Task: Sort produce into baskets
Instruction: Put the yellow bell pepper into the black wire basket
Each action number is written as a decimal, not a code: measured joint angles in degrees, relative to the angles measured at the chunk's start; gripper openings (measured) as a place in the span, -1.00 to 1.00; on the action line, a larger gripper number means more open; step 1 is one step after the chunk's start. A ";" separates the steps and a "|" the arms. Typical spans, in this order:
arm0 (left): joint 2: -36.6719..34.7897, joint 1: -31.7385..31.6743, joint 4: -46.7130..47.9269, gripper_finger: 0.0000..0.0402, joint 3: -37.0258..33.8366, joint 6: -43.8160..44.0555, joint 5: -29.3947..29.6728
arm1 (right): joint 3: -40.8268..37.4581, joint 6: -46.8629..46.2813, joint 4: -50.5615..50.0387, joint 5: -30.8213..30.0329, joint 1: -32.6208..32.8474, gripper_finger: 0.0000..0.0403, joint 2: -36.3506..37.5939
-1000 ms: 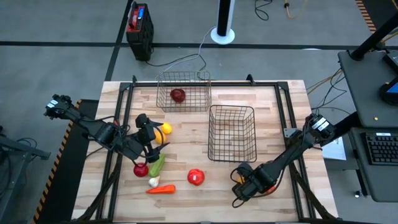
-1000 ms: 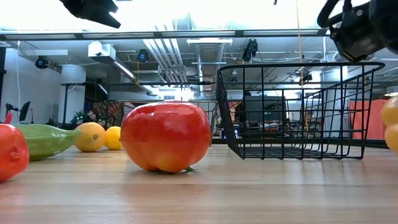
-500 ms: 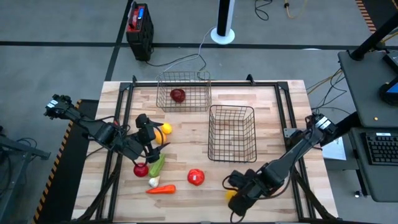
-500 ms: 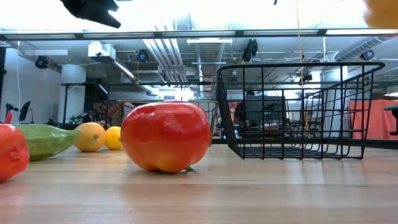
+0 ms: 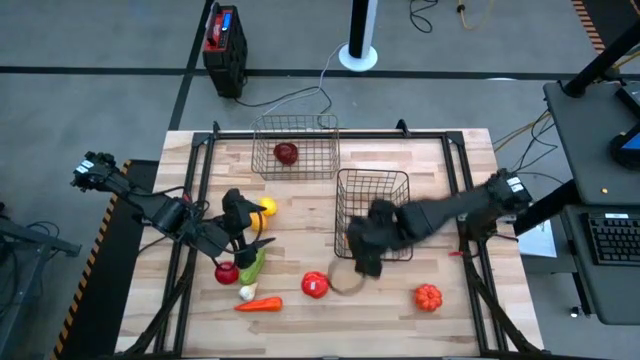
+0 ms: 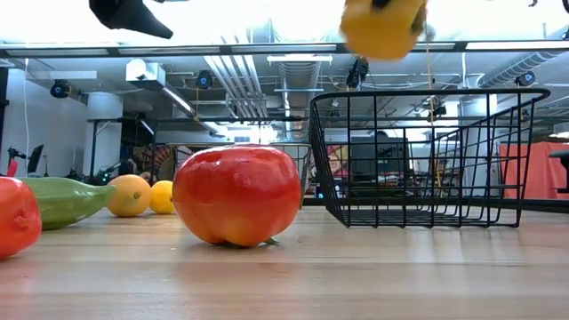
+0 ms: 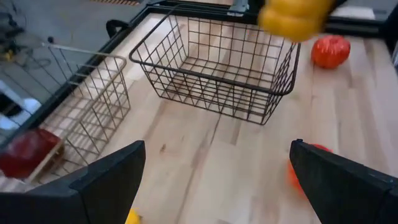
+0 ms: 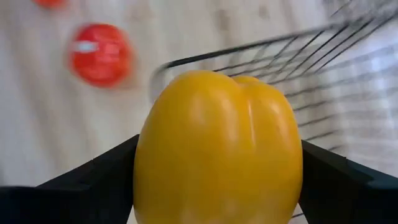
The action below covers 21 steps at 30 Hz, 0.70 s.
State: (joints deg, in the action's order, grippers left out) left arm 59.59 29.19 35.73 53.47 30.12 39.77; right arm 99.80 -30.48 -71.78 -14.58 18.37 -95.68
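Two wire-mesh baskets stand on the pale wood-plank counter (image 5: 440, 170): a lighter wire basket (image 5: 295, 145) at the far edge, left of centre, with a dark red round piece (image 5: 287, 153) inside, and a dark wire basket (image 5: 372, 212) near the middle, its grid sides see-through.

The right gripper (image 5: 366, 245) hangs at the near-left corner of the dark basket, its jaws closed on a smooth, glossy yellow pepper (image 8: 217, 146) with a lobed top. In the right wrist view the pepper sits squarely between the two dark fingers (image 8: 93, 186), filling the gap. The low view shows the pepper raised above the basket's top rim, clear of the wire.

The left gripper (image 5: 252, 238) hovers over the left half of the counter with its jaws spread wide and nothing between them. Close by it lie a yellow-orange round piece (image 5: 266, 208), a green cucumber (image 5: 252, 265), a red round piece (image 5: 227, 272), a white garlic (image 5: 246, 293) and an orange carrot (image 5: 259, 305) toward the near-left corner.

A shiny red tomato (image 5: 315, 285) rests on the counter just near-left of the dark basket, below the right gripper. A ribbed orange-red piece (image 5: 428, 297) lies toward the near-right corner, well apart from both grippers.

A red-and-black box (image 5: 223, 40) stands on the floor beyond the far edge.
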 joint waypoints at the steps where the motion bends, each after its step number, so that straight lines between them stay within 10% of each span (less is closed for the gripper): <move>1: 0.00 0.02 0.01 0.89 0.00 1.53 -0.01 | 0.00 6.00 0.04 1.20 -2.27 0.69 0.00; 9: 1.66 0.83 -0.09 0.89 -1.22 14.97 -2.01 | -1.37 34.64 -0.02 12.18 -18.86 0.69 0.00; 21: 2.01 0.44 -2.76 0.89 4.24 -11.34 -9.09 | -7.72 35.57 0.30 8.97 -20.98 0.69 -0.02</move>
State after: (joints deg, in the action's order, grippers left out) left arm 61.61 29.63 32.97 57.71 18.78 30.68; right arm 92.08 5.09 -71.49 -5.61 -2.61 -95.70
